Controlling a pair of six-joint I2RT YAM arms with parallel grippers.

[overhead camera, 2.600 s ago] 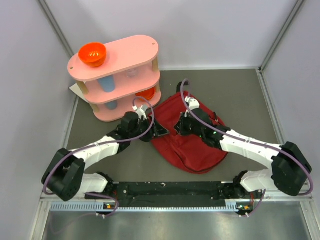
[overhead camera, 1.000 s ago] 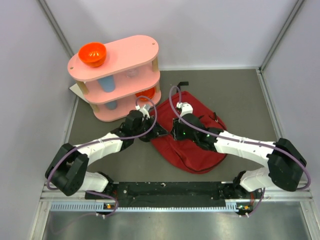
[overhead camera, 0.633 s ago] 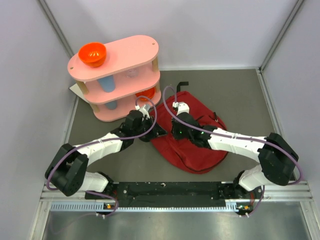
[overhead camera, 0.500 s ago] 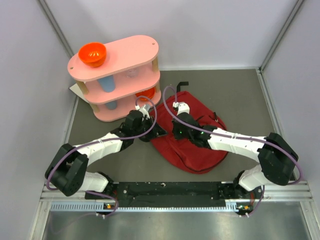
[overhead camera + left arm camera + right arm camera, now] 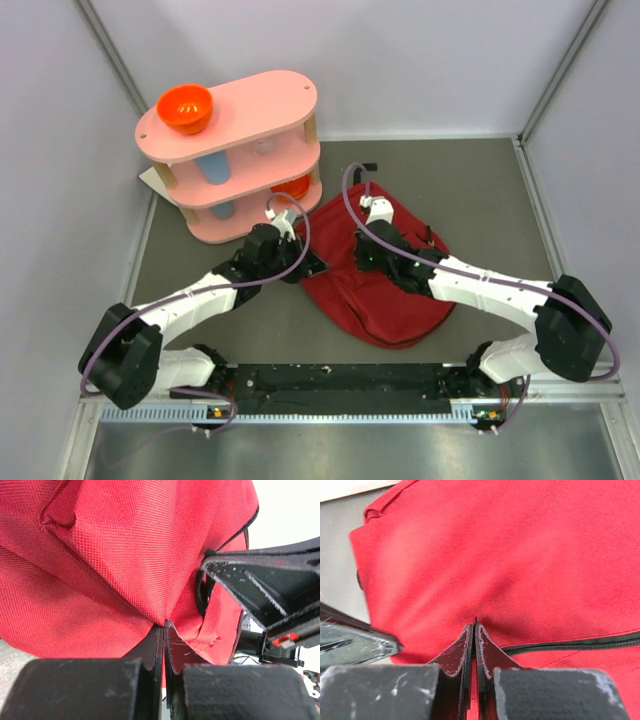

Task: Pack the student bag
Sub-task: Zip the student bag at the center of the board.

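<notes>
Grey table (image 5: 480,190) holds the student bag (image 5: 395,300) slumped mid-surface, left gripper (image 5: 164,630) and right gripper (image 5: 474,627) both clamped on thin fabric folds; I expect slippage if they pull unevenly.

**Much of the Bag Out of Sight**

From above, no opening could be made out on the student bag (image 5: 390,300). Both wrist views cut it off at some edges, and the right one was soft with blur. The fold nipped in the left gripper (image 5: 164,626) vanished between its closed jaws. On the pink shelf (image 5: 250,105), a blue cup (image 5: 212,167) and an orange item (image 5: 293,186) sat half hidden under the boards.
</notes>
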